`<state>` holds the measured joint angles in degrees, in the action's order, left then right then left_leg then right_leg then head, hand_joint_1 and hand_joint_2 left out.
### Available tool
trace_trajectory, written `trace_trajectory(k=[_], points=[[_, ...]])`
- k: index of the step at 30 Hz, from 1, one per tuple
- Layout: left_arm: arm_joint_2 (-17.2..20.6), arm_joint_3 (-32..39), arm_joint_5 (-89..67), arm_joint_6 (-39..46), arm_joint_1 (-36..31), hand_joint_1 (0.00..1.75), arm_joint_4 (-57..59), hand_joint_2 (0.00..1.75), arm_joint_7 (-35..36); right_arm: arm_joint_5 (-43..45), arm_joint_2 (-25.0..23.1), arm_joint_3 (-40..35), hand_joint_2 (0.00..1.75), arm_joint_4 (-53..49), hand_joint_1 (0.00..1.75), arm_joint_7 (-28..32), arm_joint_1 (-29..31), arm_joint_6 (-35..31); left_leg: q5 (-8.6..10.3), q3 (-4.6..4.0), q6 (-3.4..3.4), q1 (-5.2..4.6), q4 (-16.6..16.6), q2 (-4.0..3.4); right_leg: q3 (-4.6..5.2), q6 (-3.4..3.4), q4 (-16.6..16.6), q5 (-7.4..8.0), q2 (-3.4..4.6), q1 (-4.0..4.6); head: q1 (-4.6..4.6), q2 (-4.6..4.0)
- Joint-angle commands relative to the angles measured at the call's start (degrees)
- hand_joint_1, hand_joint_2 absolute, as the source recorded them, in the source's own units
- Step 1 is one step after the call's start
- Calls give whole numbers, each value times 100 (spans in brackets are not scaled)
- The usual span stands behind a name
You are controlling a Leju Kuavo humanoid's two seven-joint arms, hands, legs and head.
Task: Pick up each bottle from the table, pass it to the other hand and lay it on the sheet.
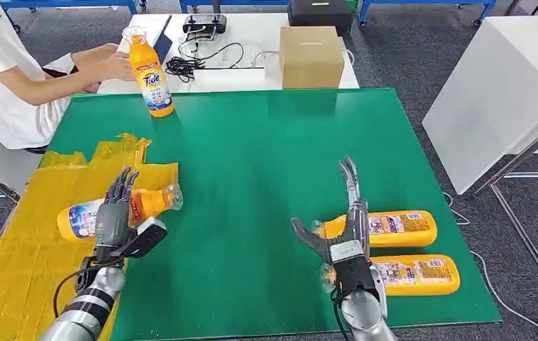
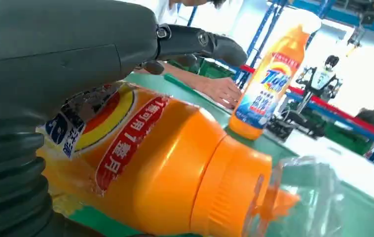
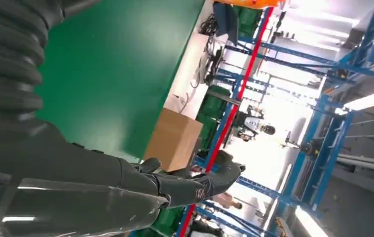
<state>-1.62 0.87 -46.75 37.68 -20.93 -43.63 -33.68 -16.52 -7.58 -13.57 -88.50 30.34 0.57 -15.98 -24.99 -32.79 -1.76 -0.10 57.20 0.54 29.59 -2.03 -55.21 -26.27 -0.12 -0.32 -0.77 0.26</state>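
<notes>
Green mat covers the bench (image 1: 252,177); a crinkled yellow sheet (image 1: 25,241) lies over its near-left corner. Item one: an orange bottle on the sheet (image 1: 121,209), lying on its side with the clear cap toward the mat, counted as delivered. The left hand (image 1: 113,217) is moving above this bottle's body, fingers (image 1: 121,181) extended and clear of it. Items two and three: two orange bottles lying on the mat at near right, the farther bottle (image 1: 387,227) and the nearer bottle (image 1: 412,273), side by side, neither lifted. The right hand (image 1: 344,231) hovers at their cap ends, fingers spread and straight, thumb out, holding nothing. Item four: an upright bottle (image 1: 150,71) at the mat's far-left edge, with a person's hand (image 1: 113,65) just beside it. Tally, by judgement: one bottle placed, three outstanding, each still needing pick-up, hand-over and laying down.
</notes>
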Motion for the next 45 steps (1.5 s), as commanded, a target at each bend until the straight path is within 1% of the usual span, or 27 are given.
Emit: trace_trajectory(k=[1,2,3,5,9,11,18,19,21,27,28,29,30,31,32,34,35,36,37,38,39,40,41,42,43,45], points=[[-264,-218,620,232,626,0,-1759,175,-321,-535,213,88,175,124,0,-107,48,-355,-4,-1,8,10,2,-4,-5,2,9,0,0,10,0,0],[-394,-102,521,232,772,0,-2165,175,-377,-632,237,98,175,84,0,-126,40,-431,-6,-7,6,9,5,-5,2,0,6,-1,1,9,0,0],[-621,166,316,232,881,0,-2574,175,-546,-732,248,100,175,56,0,-154,56,-504,-4,-17,4,8,6,-4,13,0,4,-1,0,8,0,0],[-855,272,163,232,1040,0,-3156,175,-632,-999,273,99,175,6,0,-255,76,-689,-9,-18,4,9,10,-2,11,-1,3,-5,-3,9,2,0],[-1033,345,-371,232,1195,0,-3555,175,-632,-1314,364,97,175,-61,0,-394,91,-809,-9,-28,4,8,12,-4,21,-2,3,-3,2,8,-2,0],[-1033,345,-371,232,1195,0,-3555,175,-632,-1314,364,97,175,-61,0,-394,91,-809,-2,-35,2,0,3,-8,32,0,2,2,6,0,-2,0],[-1054,383,-323,232,1231,0,-3415,175,-632,-1595,483,93,175,-124,0,-563,130,-831,-6,-21,8,4,1,-11,20,3,7,0,8,3,0,0],[-1043,358,-267,232,1239,0,-3414,175,-632,-1740,523,81,175,-113,0,-606,143,-861,-4,-24,6,3,0,-7,21,2,7,0,5,3,0,0],[-1019,210,-36,232,1304,0,-3521,175,-632,-2507,708,37,175,-44,0,-937,220,-1018,-2,-28,3,1,0,-5,26,0,6,1,3,2,0,0],[-1031,200,-44,232,1315,0,-3537,175,-632,-2497,754,80,175,-46,0,-935,242,-1018,-3,-28,4,3,2,-4,24,0,5,1,3,3,0,0],[-957,8,285,232,1338,0,-3572,175,-632,-2928,904,3,175,17,0,-1234,310,-938,-4,-25,5,5,2,-7,20,1,7,1,5,5,0,0],[-804,-293,830,232,1385,0,-3647,175,-621,-3347,1153,-43,175,96,0,-1578,447,-833,-4,-24,6,4,1,-6,19,1,8,1,4,5,0,0],[-734,-468,1388,33,1478,0,-3929,175,-632,-3816,1483,-97,175,257,0,-1996,648,-480,-2,-28,4,3,2,-6,23,0,7,2,4,3,0,0],[-718,-538,1579,-49,1551,0,-4145,175,-613,-3838,1752,-113,175,424,0,-2111,842,-182,-3,-26,6,5,3,-8,20,0,8,3,5,5,0,0],[-707,-601,1912,-273,1647,0,-4433,175,-632,-3847,2209,-180,175,819,0,-2279,1226,547,-3,-30,3,2,4,-12,26,-1,5,4,10,2,2,0],[-698,-667,2158,-501,1739,0,-4662,175,-632,-3760,2693,-231,175,1445,0,-2126,1776,1018,-3,-36,0,2,8,-28,33,-5,6,11,25,3,2,0],[-694,-722,2222,-573,1764,0,-4709,175,-632,-3542,2957,-231,175,1759,0,-1904,2092,1406,-4,-31,0,3,9,-32,29,-6,7,13,29,4,4,0],[-684,-772,2259,-598,1767,0,-4712,175,-632,-3448,3127,-254,175,1963,0,-1790,2300,1633,-5,-30,-1,3,13,-41,26,-10,10,17,36,4,0,0],[-650,-848,2318,-575,1762,0,-4725,175,-632,-3366,3319,-374,175,2170,0,-1693,2513,1938,2,-38,-6,-4,8,-13,30,-7,4,10,13,-3,0,0],[-596,-963,2407,-527,1742,0,-4725,175,-632,-3228,3522,-483,175,2391,0,-1573,2748,2245,1,-40,-6,-4,14,-17,31,-9,3,13,15,-4,2,0],[-540,-1055,2476,-454,1722,0,-4707,175,-632,-3151,3660,-596,175,2531,0,-1512,2882,2382,3,-39,-10,-20,11,-14,34,-11,0,11,13,-17,2,0],[-514,-1103,2503,-395,1702,0,-4677,175,-632,-3107,3727,-660,175,2627,0,-1475,2955,2435,8,-42,-13,-25,8,-3,35,-13,0,12,2,-22,-2,0],[-464,-1170,2550,-330,1678,0,-4650,175,-632,-2986,3838,-785,175,2684,0,-1426,2991,2562,3,-39,-10,-19,15,-12,30,-12,1,13,10,-17,0,0],[-411,-1237,2632,-297,1653,0,-4636,175,-632,-2769,4004,-909,175,2650,0,-1373,2942,2683,6,-37,-11,-24,9,-1,28,-14,2,12,0,-23,2,0],[-383,-1276,2661,-270,1633,0,-4622,175,-632,-2594,4139,-967,175,2567,0,-1352,2845,2745,2,-30,-7,-22,10,-4,20,-14,4,12,1,-21,4,0],[-344,-1335,2716,-235,1613,0,-4611,175,-632,-2286,4432,-1003,175,2277,0,-1336,2510,2807,3,-29,-5,-22,11,25,10,-13,10,7,-25,-21,-2,0]])
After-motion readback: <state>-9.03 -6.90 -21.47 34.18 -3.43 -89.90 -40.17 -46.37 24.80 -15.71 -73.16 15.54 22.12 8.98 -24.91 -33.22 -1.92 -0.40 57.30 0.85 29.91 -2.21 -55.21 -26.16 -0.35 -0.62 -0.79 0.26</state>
